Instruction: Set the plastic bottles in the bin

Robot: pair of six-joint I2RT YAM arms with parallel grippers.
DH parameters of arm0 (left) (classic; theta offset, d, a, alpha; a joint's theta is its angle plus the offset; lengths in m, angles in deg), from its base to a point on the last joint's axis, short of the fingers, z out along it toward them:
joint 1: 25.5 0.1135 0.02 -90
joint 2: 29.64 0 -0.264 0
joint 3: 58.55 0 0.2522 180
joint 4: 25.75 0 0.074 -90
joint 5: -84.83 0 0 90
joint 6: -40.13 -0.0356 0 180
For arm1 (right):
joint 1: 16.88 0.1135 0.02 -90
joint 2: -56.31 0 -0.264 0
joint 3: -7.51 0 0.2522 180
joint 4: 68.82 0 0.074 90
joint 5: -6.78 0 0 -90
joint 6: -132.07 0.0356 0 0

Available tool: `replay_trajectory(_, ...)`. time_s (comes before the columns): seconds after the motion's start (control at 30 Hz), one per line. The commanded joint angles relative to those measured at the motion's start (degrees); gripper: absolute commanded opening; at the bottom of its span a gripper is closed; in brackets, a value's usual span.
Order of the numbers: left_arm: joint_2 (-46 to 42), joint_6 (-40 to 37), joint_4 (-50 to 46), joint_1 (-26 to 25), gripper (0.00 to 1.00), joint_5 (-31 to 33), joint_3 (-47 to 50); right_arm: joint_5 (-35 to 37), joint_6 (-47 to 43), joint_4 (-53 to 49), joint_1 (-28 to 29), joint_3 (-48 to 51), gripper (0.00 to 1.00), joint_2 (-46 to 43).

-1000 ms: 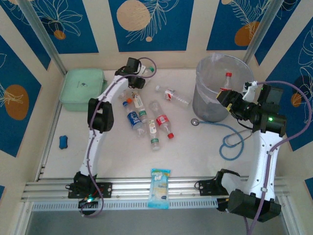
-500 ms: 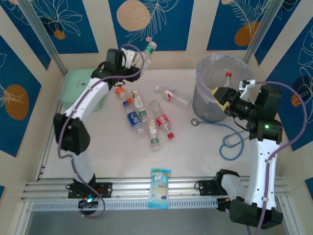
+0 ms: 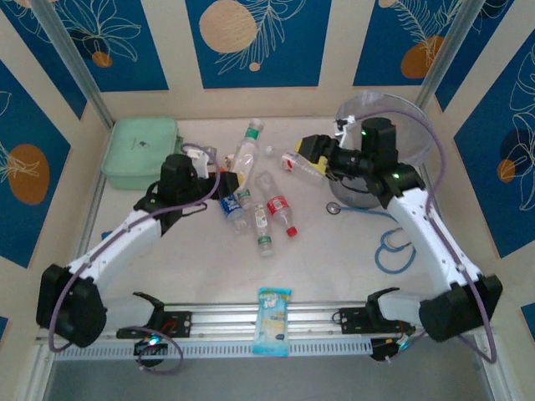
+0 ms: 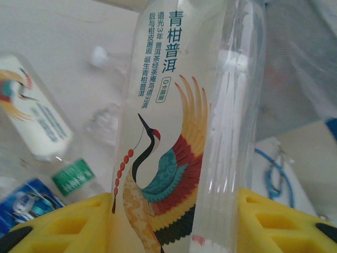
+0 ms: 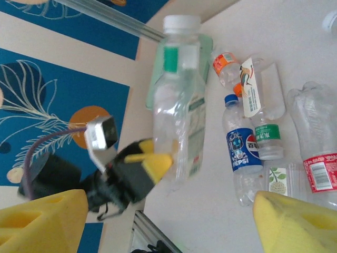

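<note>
White tabletop (image 3: 334, 251), blue-patterned walls. Left arm stretches out well above the table, left gripper (image 3: 224, 175) clamped on a tilted clear bottle (image 3: 244, 152) with a white cap. Its label reads 青柑普洱 above a crane. Right arm arches leftward before the bin (image 3: 349, 194), right gripper (image 3: 311, 150) spread and empty. Other bottles (image 3: 259, 213) lie between the arms, among them a Pepsi bottle (image 5: 239, 153).

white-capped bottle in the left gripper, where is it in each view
top external: white-capped bottle, back centre, sticking up from the left gripper
left wrist: middle, crane label facing, between the yellow fingers
right wrist: upper middle, cap up
shared landmark: blue pepsi bottle lying nearby
</note>
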Motion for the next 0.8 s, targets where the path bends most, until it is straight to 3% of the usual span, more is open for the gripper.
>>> replay_trajectory(0.0,-3.89,7.77,11.16,-1.12,0.19,-2.62,4.82,1.74,0.81,5.74,3.16,-3.38,0.83,4.76)
replay_trajectory(0.3,-4.67,9.33,10.28,-4.62,0.19,-8.18,5.88,3.01,-3.4,7.85,6.83,-10.78,0.8,16.34)
replay_trajectory(0.4,-4.34,8.66,9.43,-5.28,0.19,-9.88,5.39,1.35,-2.49,9.96,6.83,-11.91,0.72,19.45)
replay_trajectory(0.6,-4.17,5.93,6.67,-5.53,0.21,-11.75,3.13,0.0,-3.14,8.56,6.59,-15.06,0.41,22.56)
replay_trajectory(0.7,-3.67,5.5,5.26,-5.51,0.34,-11.24,2.14,0.81,-5.15,5.58,5.8,-16.33,0.26,21.45)
replay_trajectory(0.77,-3.12,5.51,4.28,-5.48,0.5,-10.51,1.6,1.48,-6.77,3.26,4.59,-17.27,0.2,20.01)
